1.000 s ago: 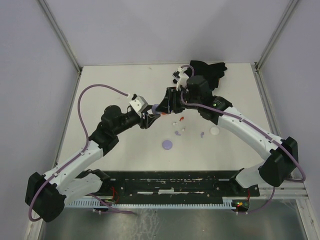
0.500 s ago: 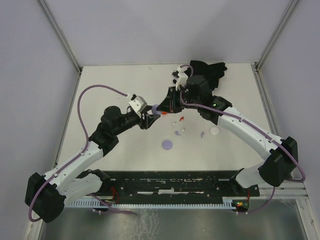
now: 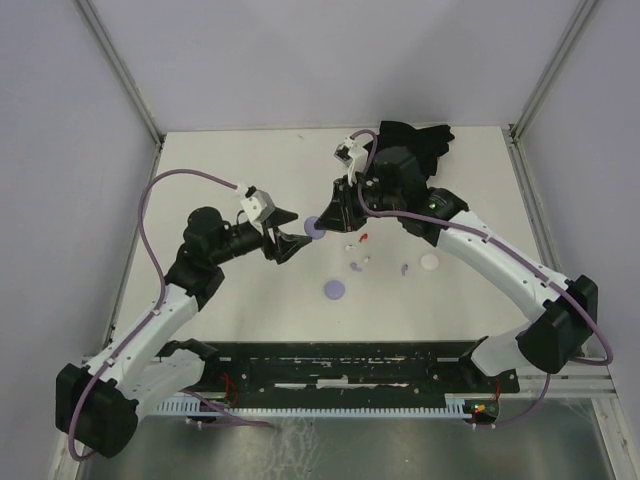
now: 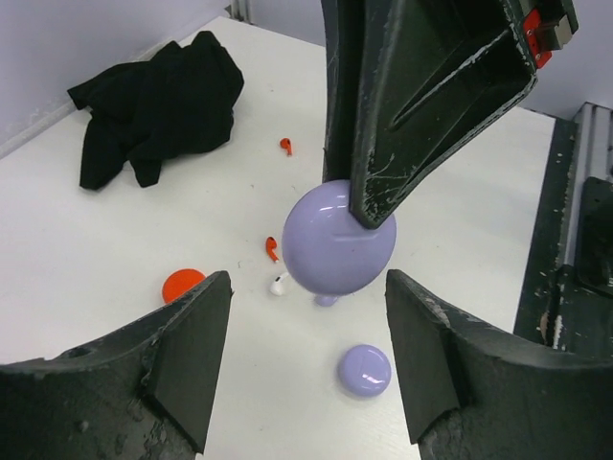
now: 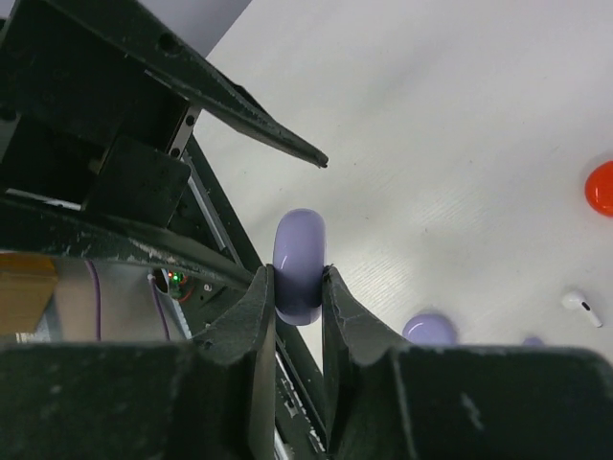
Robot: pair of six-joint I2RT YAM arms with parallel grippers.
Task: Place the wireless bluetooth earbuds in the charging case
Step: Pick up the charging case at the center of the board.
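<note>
Your right gripper pinches a round lavender case by its rim, edge-on above the white table, and your left gripper faces it close by with jaws spread, gripping nothing. A red earbud and a white earbud lie loose on the table beneath, near a lavender disc and a red disc. Bare tabletop runs to the far left wall; a black cloth fills the far right corner.

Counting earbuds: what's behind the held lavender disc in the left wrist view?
A lavender piece peeks out below the disc, mostly covered. A white earbud and a red earbud show beside it.
</note>
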